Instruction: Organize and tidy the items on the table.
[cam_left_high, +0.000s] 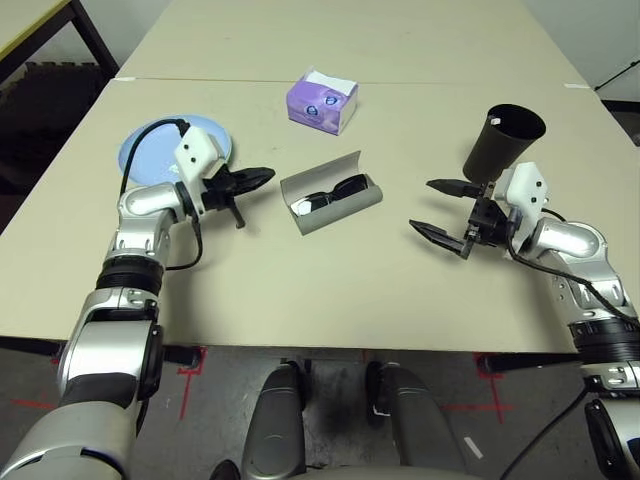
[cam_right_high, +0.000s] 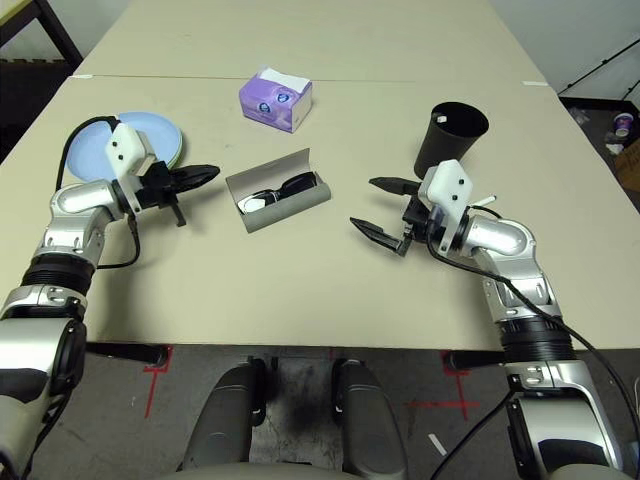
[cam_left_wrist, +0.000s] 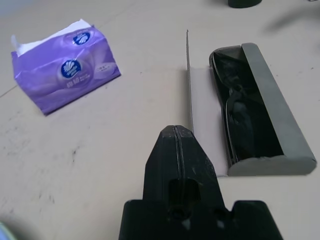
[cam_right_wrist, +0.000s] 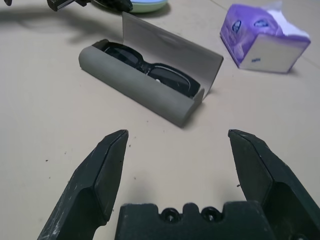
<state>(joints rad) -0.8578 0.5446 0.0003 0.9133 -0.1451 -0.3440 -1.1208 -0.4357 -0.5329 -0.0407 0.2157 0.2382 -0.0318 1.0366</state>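
A grey glasses case (cam_left_high: 331, 205) lies open at the middle of the table (cam_left_high: 330, 300), its lid raised and black sunglasses (cam_left_high: 338, 190) inside it. My left gripper (cam_left_high: 266, 177) is shut and empty, its tips just left of the case lid, apart from it. A blue plate (cam_left_high: 155, 145) stacked on a green plate (cam_right_high: 174, 152) sits behind my left wrist. My right gripper (cam_left_high: 422, 205) stands open and empty to the right of the case. The black cup (cam_left_high: 503, 142) stands upright just behind it. In the right wrist view the case (cam_right_wrist: 145, 90) lies ahead of the open fingers (cam_right_wrist: 107, 165).
A purple tissue pack (cam_left_high: 322, 101) with white tissue showing at its top sits behind the case, near the table seam (cam_left_high: 450, 83). A yellow-edged, black-framed table (cam_left_high: 30, 25) stands at the far left. Bare tabletop runs along the front edge.
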